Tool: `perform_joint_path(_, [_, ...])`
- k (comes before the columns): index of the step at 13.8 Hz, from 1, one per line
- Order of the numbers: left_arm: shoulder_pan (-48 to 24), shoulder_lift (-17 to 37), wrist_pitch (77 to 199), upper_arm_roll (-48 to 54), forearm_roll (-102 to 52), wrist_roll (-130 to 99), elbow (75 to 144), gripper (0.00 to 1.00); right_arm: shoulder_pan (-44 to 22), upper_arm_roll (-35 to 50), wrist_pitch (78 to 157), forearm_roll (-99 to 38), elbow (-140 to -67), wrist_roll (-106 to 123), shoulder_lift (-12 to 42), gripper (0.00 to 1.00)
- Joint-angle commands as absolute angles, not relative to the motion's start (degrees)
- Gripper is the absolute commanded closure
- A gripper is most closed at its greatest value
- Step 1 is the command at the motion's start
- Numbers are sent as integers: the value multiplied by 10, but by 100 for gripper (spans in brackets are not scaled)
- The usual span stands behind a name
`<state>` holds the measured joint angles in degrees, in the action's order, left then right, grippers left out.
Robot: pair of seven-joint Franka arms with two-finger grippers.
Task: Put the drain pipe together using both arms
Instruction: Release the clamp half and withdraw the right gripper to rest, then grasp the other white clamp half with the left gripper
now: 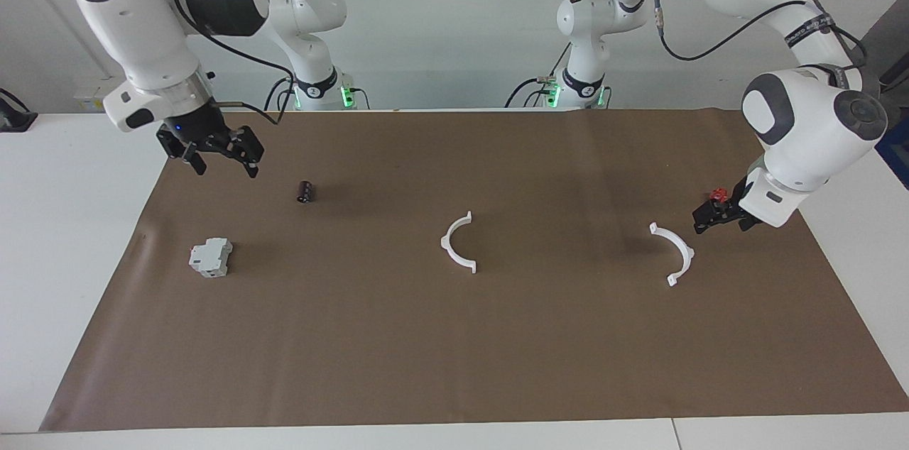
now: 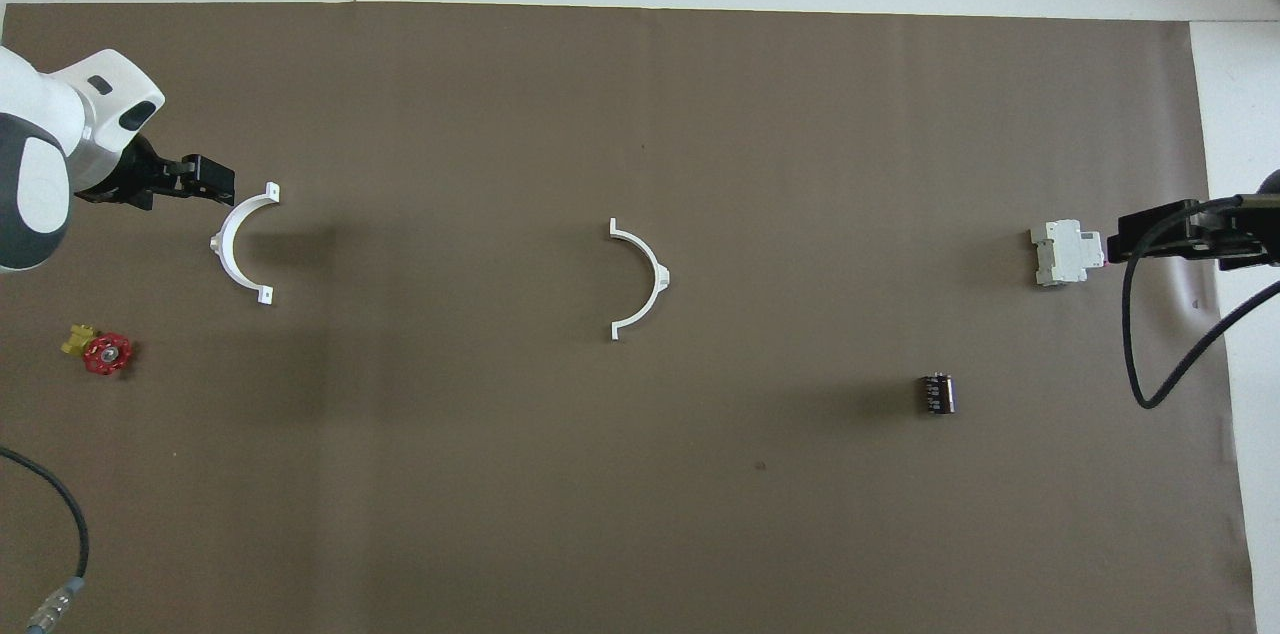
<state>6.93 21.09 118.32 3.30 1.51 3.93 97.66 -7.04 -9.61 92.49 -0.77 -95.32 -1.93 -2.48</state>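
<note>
Two white half-ring arcs of the drain pipe lie apart on the brown mat. One arc (image 1: 458,244) (image 2: 642,279) lies near the mat's middle. The other arc (image 1: 675,255) (image 2: 240,244) lies toward the left arm's end. My left gripper (image 1: 701,223) (image 2: 222,182) hangs low just beside one tab end of that arc, not holding it. My right gripper (image 1: 224,167) (image 2: 1120,236) is open and empty, raised over the right arm's end of the mat, above the edge of the white block.
A white boxy block (image 1: 211,257) (image 2: 1065,254) and a small black cylinder (image 1: 305,191) (image 2: 937,392) lie toward the right arm's end. A red valve wheel (image 1: 719,193) (image 2: 107,352) with a yellow part lies near the left gripper. The brown mat (image 1: 454,365) covers the white table.
</note>
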Motion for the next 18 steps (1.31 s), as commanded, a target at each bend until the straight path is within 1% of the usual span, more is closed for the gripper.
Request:
perform_joint_path(1, [70, 197, 1271, 29, 14, 27, 1056, 0, -63, -91, 916, 0, -941, -4, -18, 0])
perform_joint_path(3, [72, 193, 1278, 26, 14, 27, 1071, 0, -64, -89, 897, 5, -935, 24, -19, 0])
perform_joint_path(7, [66, 183, 1302, 10, 12, 10, 1105, 0, -71, -86, 905, 7, -940, 17, -25, 0])
perform_joint_path(12, [63, 170, 1364, 10, 13, -26, 1162, 0, -71, -83, 905, 30, -941, 16, -25, 0])
perform_joint_path(17, [57, 171, 1366, 10, 13, -54, 1163, 1, -70, -83, 905, 25, -942, 8, -26, 0])
perform_joint_path(18, [57, 171, 1366, 10, 13, -54, 1163, 2, -70, -83, 905, 25, -942, 9, -26, 0])
